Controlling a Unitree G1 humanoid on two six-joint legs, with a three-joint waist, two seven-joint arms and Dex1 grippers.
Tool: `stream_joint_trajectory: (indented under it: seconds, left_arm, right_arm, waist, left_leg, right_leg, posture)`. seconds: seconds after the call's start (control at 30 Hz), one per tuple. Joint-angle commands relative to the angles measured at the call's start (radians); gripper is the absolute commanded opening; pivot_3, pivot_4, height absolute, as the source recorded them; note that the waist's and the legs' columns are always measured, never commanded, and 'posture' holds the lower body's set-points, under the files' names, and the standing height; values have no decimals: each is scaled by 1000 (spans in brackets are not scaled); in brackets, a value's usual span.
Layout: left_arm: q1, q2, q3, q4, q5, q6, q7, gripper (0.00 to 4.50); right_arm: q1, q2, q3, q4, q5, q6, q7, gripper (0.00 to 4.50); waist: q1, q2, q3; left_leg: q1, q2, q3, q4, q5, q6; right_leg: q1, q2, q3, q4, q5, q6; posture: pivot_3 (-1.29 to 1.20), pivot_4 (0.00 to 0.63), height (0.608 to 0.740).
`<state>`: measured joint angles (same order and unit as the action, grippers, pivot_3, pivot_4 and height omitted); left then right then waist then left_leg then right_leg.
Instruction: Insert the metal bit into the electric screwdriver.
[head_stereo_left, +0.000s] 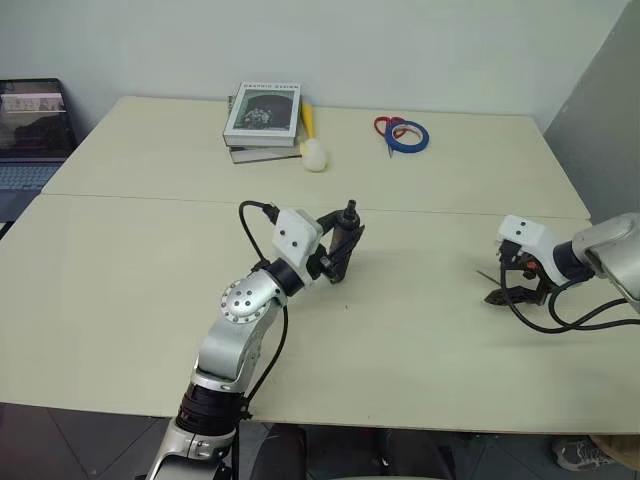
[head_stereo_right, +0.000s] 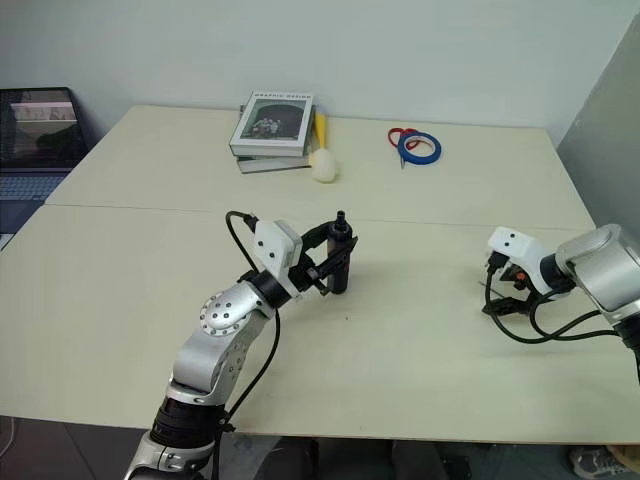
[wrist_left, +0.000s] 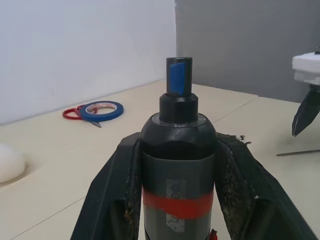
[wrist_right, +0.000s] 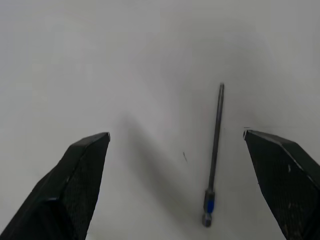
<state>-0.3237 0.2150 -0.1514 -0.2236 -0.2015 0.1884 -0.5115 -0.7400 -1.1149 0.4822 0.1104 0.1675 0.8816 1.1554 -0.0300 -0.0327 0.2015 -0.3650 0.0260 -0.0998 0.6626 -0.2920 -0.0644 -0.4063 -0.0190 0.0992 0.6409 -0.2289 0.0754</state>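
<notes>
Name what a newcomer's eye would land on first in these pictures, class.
First, the left claw at the table's middle, shut on the upright screwdriver. Next, the open right claw at the right, hanging over the thin bit lying flat. Far back: books and blue tape.

Bare table (wrist_right: 125, 60) around metal bit (wrist_right: 215, 150); nothing blocking.

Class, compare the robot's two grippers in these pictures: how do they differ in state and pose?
The left gripper is shut on the screwdriver, while the right gripper is open and holds nothing. The left gripper carries its tool above the table; the right gripper points down over the bit lying there. Both have two black fingers.
</notes>
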Motion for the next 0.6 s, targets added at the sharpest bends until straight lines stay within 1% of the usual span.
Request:
stream_joint_trajectory:
  seconds: [0.03,0.2,0.47,0.6]
  left_arm:
    - [2,-14,-19,3,13,-22,4,1644]
    - [6,-28,-22,16,24,-42,4,1643]
    - [12,-41,-27,22,31,-56,9,1643]
    - [12,-41,-28,24,33,-60,8,1643]
  right_arm:
    - [-54,10,26,75,-82,-26,46,4500]
    - [-90,43,67,175,-157,-43,107,4500]
    - [-142,109,75,343,-244,-101,152,4500]
    - [-159,126,80,413,-282,-132,174,4500]
  waist:
    - [0,0,0]
    - [-1,0,0]
    - [-1,0,0]
    - [-1,0,0]
  left_leg:
    - [0,0,0,0,0,0]
    - [0,0,0,0,0,0]
    - [0,0,0,0,0,0]
    - [0,-1,0,0,0,0]
  right_leg:
    - [0,0,0,0,0,0]
    - [0,0,0,0,0,0]
    - [0,0,0,0,0,0]
    - [0,-1,0,0,0,0]
  posture:
    - [0,150,740]
    - [0,150,740]
    - [0,150,740]
    - [0,150,740]
